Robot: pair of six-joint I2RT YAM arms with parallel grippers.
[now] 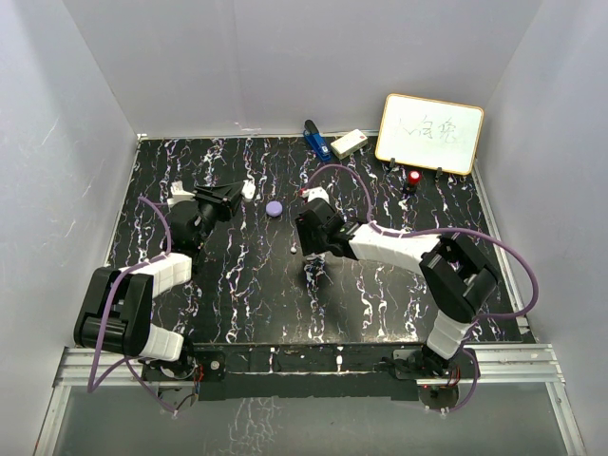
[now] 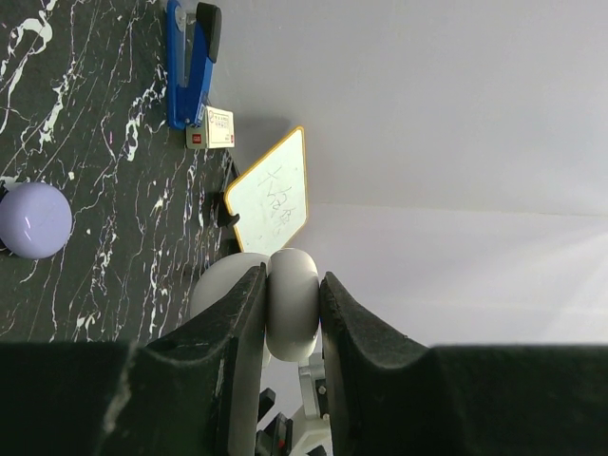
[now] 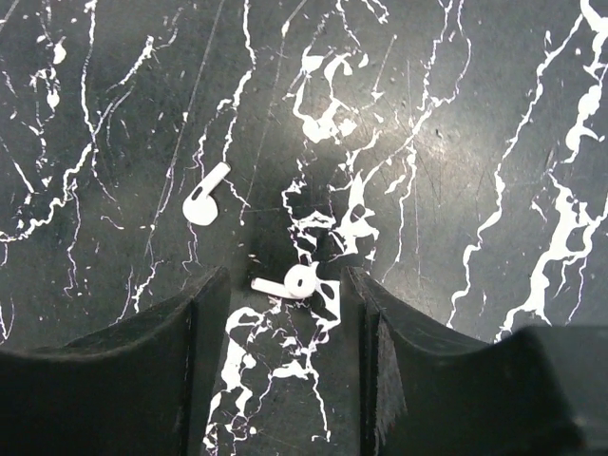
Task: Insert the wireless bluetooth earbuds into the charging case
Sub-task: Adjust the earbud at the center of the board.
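Far left: gripping a white charging case (image 2: 293, 306) tight in the left fingers (image 2: 290, 281), over the back-left part of the table (image 1: 237, 304); seemingly hinged open into two rounded halves, though hard to be sure. Just right of that, lying alone on the table: a pale purple case (image 1: 274, 208). Toward the middle: hovering low with the right fingers (image 3: 283, 304) spread wide and empty, straddling one white earbud (image 3: 289, 281), with a second white earbud (image 3: 204, 196) just beyond and to the left in the wrist view, both flat on the table and well apart from either case. Judged as the pick-up step, with no bud seated yet. Next, probably: settle lower, pinch the straddled bud without flicking it away, then carry it across to the held case and line it up with its socket. Counted: two earbuds, both white, no purple one found; two cases; further right along the back, one blue stapler (image 1: 315, 140), one small white box (image 1: 349, 143), one whiteboard (image 1: 429, 133), one red-capped knob (image 1: 415, 178).
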